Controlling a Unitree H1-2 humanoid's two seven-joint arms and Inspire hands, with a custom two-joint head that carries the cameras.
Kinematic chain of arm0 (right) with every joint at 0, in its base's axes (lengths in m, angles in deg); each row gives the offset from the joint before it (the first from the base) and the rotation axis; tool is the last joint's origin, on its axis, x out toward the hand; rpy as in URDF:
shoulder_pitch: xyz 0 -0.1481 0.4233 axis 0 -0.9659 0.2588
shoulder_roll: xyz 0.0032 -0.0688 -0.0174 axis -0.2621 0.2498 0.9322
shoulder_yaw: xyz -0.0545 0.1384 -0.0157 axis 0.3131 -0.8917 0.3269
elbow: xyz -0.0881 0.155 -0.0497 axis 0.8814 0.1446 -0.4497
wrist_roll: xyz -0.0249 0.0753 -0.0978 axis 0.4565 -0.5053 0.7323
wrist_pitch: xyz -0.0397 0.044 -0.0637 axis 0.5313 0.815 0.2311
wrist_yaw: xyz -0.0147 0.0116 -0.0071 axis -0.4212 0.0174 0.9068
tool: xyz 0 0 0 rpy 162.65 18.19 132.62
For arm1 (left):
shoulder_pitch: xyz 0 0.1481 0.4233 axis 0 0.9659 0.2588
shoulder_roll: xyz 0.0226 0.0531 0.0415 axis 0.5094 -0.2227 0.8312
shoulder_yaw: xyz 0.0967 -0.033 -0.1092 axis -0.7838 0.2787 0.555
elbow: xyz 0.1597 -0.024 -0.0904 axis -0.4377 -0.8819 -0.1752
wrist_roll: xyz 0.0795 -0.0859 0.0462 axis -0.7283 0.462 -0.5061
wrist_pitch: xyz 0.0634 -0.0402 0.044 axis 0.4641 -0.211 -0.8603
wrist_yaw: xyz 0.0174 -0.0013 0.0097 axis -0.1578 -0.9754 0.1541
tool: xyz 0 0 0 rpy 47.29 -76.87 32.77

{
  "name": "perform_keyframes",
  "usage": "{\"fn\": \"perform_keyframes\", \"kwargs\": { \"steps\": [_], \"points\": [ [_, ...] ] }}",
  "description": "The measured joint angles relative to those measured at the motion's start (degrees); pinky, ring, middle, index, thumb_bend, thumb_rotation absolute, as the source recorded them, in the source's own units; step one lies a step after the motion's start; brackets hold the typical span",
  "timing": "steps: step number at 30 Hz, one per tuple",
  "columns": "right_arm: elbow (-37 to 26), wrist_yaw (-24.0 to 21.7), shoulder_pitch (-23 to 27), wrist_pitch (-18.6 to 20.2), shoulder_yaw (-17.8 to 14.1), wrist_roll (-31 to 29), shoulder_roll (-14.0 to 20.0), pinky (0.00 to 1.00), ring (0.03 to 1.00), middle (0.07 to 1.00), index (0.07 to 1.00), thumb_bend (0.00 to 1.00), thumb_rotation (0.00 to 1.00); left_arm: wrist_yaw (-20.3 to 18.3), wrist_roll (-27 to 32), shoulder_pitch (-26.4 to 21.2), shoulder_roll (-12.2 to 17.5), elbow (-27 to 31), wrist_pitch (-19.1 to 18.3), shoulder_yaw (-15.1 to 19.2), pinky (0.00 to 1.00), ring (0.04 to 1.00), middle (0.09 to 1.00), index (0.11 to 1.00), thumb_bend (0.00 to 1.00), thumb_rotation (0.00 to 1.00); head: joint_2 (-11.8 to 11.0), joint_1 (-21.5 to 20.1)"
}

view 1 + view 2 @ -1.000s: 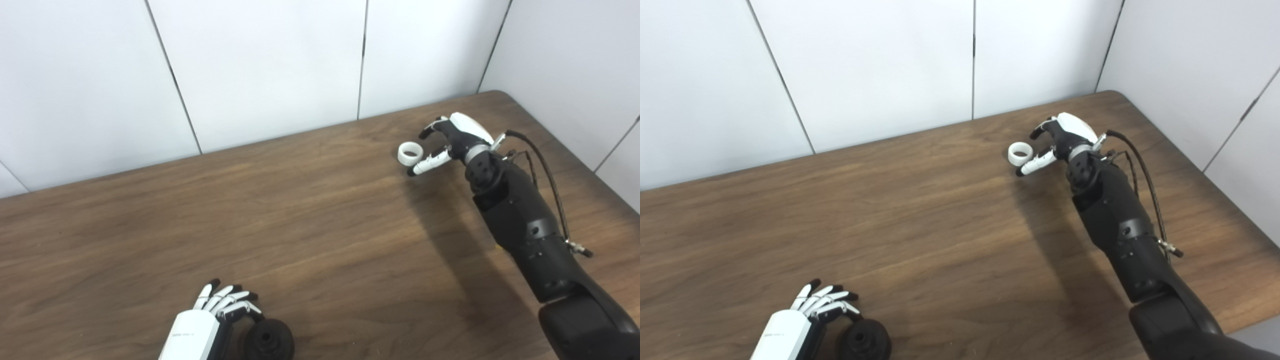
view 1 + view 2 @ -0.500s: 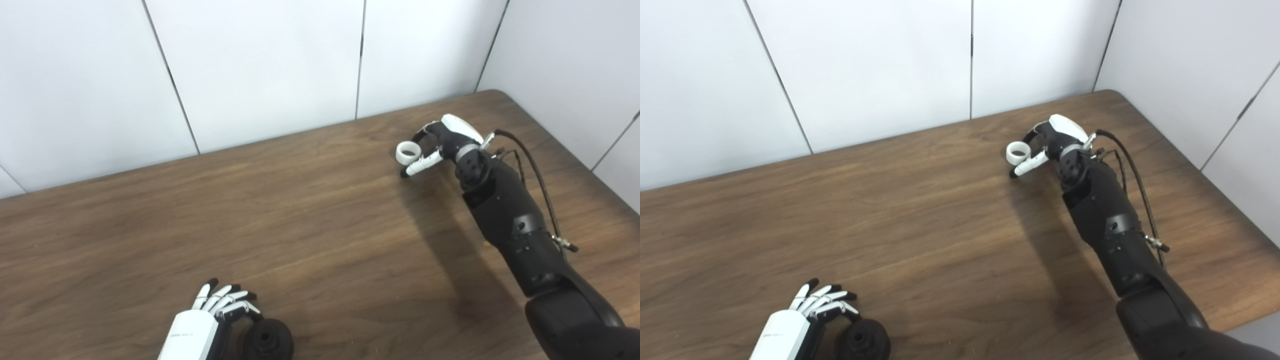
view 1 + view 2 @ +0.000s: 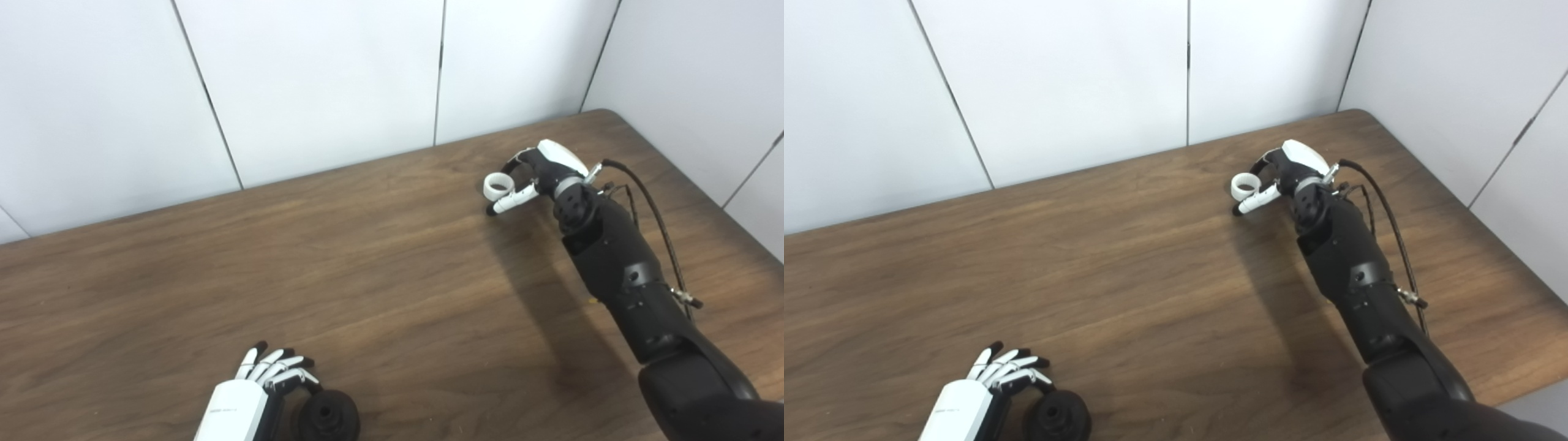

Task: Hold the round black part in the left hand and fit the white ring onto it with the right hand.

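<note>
A small white plastic ring (image 3: 497, 185), a short open band with its hole facing up, sits at the fingertips of the right hand (image 3: 539, 174), between thumb and fingers. A round black part (image 3: 328, 416) with a raised central hub lies flat just beside the left hand (image 3: 257, 392), touching its fingers.

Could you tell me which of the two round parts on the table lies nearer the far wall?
The white ring, far right beside the right hand; the round black part sits at the near edge by the left hand.
</note>
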Motion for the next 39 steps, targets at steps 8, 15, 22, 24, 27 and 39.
{"fn": "perform_keyframes", "kwargs": {
  "steps": [8, 15, 22, 24, 27, 39],
  "points": [
    [0.0, -0.1, 0.0, 0.0, -0.4, -0.3, 0.0, 1.0, 1.0, 0.932, 0.646, 0.81, 0.23, 0.0, -0.1, 0.0, 0.0, 0.1, -0.2, -0.1, 0.97, 0.862, 0.766, 0.484, 0.52, 0.05, 0.0, 0.0],
    [-0.7, 0.2, 0.0, 0.0, 0.1, -2.1, 0.0, 1.0, 0.995, 0.869, 0.488, 0.53, 0.14, 0.0, -0.1, 0.0, -0.1, 0.1, -0.3, -0.2, 0.96, 0.862, 0.767, 0.484, 0.52, 0.05, 0.2, 0.1],
    [-1.8, 0.5, -0.3, 0.0, 2.3, -2.6, 1.2, 1.0, 1.0, 0.856, 0.486, 0.52, 0.13, 0.0, -0.3, 0.0, -0.2, 0.2, -1.0, -0.5, 0.97, 0.861, 0.765, 0.484, 0.52, 0.05, 0.3, 0.3],
    [-1.9, 0.6, -0.4, 0.0, 2.8, -3.2, 1.6, 1.0, 1.0, 0.854, 0.486, 0.52, 0.13, 0.0, -0.4, 0.0, -0.3, 0.3, -1.2, -0.6, 0.96, 0.863, 0.767, 0.484, 0.52, 0.05, 0.3, 0.4],
    [-2.0, 1.2, -0.6, -0.2, 3.5, -4.1, 2.1, 1.0, 1.0, 0.856, 0.486, 0.52, 0.13, 0.0, -0.5, 0.0, -0.3, 0.4, -1.4, -0.7, 0.97, 0.864, 0.768, 0.484, 0.52, 0.05, 0.4, 0.5],
    [-9.0, -0.4, -4.1, -0.7, 6.2, -8.1, 4.7, 1.0, 0.988, 0.849, 0.486, 0.52, 0.13, -0.4, -2.1, 0.1, -1.2, 0.8, -1.8, -1.1, 0.98, 0.864, 0.768, 0.484, 0.52, 0.05, 1.2, 4.9]
  ]
}}
